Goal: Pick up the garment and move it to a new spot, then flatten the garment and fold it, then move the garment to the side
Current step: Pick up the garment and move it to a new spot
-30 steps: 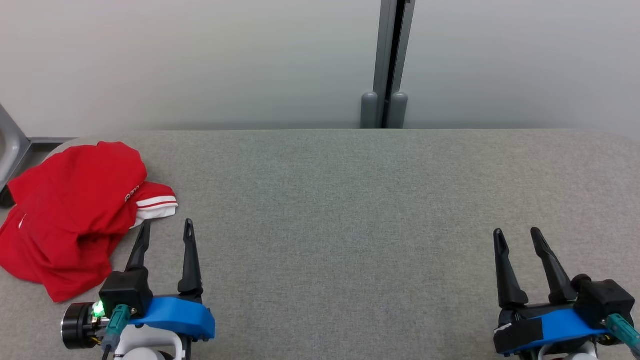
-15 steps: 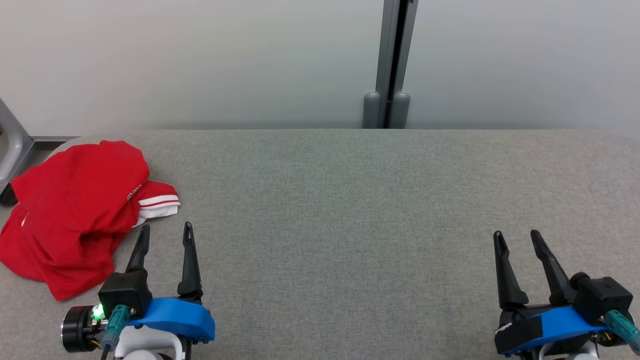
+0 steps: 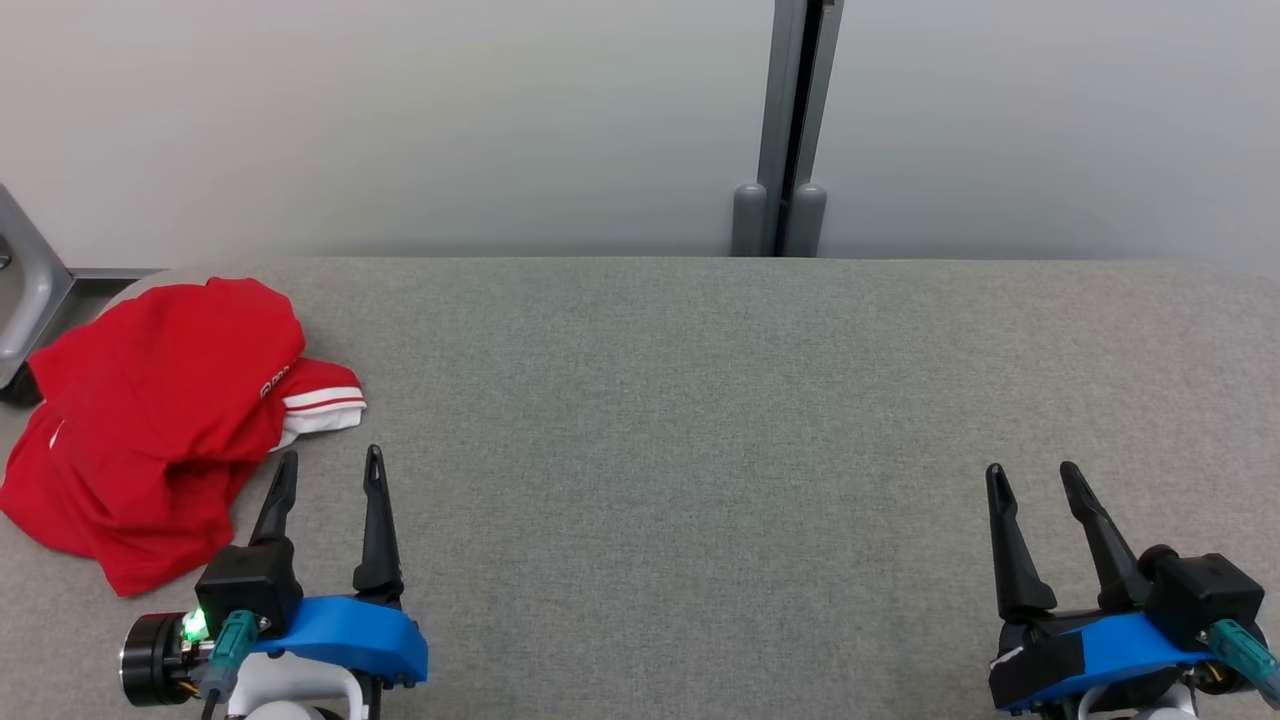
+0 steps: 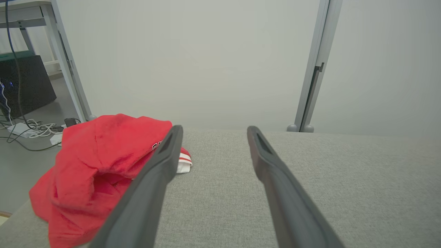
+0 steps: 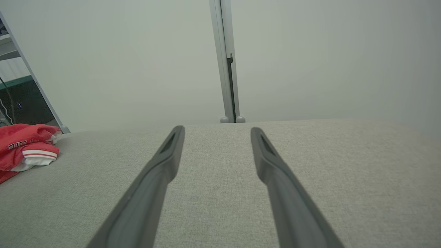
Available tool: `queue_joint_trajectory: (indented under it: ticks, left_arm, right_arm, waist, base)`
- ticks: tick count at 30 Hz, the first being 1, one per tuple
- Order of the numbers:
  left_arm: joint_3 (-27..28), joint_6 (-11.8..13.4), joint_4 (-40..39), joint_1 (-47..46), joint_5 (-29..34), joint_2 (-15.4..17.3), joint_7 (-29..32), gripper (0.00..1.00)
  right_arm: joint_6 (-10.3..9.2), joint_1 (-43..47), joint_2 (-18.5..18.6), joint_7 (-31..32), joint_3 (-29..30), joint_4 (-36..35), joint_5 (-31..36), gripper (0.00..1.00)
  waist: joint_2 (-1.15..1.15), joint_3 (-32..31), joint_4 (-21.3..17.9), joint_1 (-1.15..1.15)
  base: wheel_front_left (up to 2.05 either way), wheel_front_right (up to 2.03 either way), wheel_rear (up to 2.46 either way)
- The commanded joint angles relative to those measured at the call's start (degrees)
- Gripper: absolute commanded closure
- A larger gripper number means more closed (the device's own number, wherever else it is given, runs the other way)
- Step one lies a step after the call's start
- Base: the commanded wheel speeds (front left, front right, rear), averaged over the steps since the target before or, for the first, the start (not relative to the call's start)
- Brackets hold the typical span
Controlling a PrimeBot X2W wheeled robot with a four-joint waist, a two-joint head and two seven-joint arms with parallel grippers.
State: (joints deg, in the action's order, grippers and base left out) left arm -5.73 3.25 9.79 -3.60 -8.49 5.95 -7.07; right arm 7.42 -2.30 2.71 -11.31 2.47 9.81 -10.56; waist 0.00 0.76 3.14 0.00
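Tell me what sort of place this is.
Probably a robotics lab or test room: a grey fabric-covered worktable against plain partition panels, loose cables on the floor, and a metal-framed bench nearby.

Left arm (image 3: 340, 632), right arm (image 3: 1125, 645): jaws apart

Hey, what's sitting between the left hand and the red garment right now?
Nothing: the head view shows just a narrow strip of bare grey table between the open left hand and the garment, which don't touch.

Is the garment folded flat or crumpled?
Crumpled: the garment lies bunched in a heap at the table's left end, striped cuff sticking out.
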Motion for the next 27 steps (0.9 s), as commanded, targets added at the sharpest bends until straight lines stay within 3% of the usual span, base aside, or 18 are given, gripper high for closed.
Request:
queue_joint_trajectory:
  ticks: [1, 18, 27]
  left_arm:
    - [0.07, 0.36, -0.15, 0.14, 0.03, 0.38, -0.07, 0.00]
    - [0.20, 1.26, -0.11, -1.28, -0.50, 1.39, -0.54, 0.00]
    - [0.44, 1.73, 0.09, -1.65, -0.96, 2.00, -0.82, 0.00]
  right_arm:
    - [0.13, 0.29, 0.32, 0.01, 0.15, -0.23, -0.23, 0.00]
    - [0.13, 0.24, 0.32, -0.14, -0.30, -0.36, -0.10, 0.00]
    - [0.13, 0.32, 0.32, 0.16, -0.42, -0.74, 0.36, 0.00]
  waist:
    - [0.00, 0.12, 0.13, 0.00]
    - [0.00, 0.62, 5.37, 0.00]
    - [0.00, 1.00, 10.48, 0.00]
  base:
    - [0.00, 0.00, 0.00]
    - [0.00, 0.00, 0.00]
    - [0.00, 0.00, 0.00]
